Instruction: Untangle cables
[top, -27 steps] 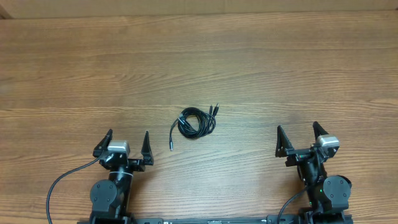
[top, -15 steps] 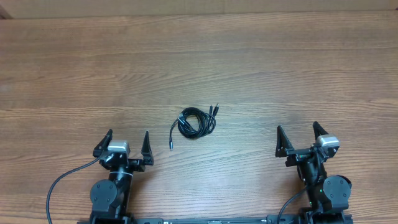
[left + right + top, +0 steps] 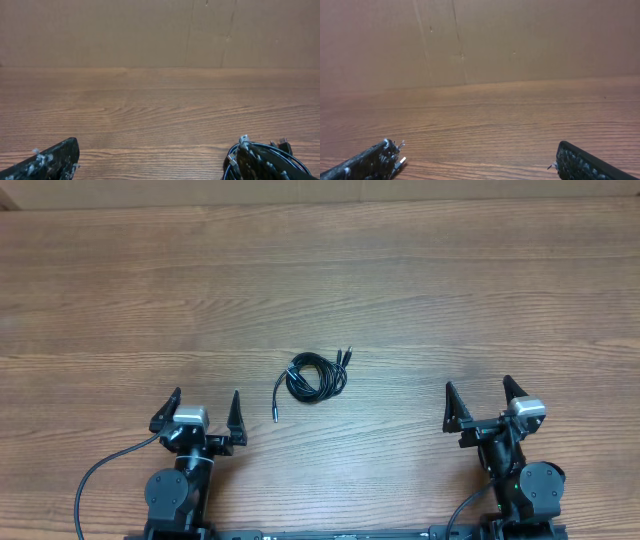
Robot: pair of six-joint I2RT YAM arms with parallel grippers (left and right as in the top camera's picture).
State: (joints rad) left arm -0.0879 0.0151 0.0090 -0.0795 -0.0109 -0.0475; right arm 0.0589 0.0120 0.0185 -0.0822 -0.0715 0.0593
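Overhead, cables (image 3: pixel 315 377) coiled, fwd-right of left end effector (image 3: pixel 206 398), apart, prob. tangled

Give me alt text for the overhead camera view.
A small coil of thin black cables lies at the middle of a brown wood-grain table, untouched. The left tool and right tool sit open near the bottom edge, one each side.

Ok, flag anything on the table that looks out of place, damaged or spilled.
Nothing stands out. The thin black metal-tipped cables lie in one small coil on the brown wooden table, one plug end trailing loose beside it. The left gripper and right gripper are open, well clear of it.
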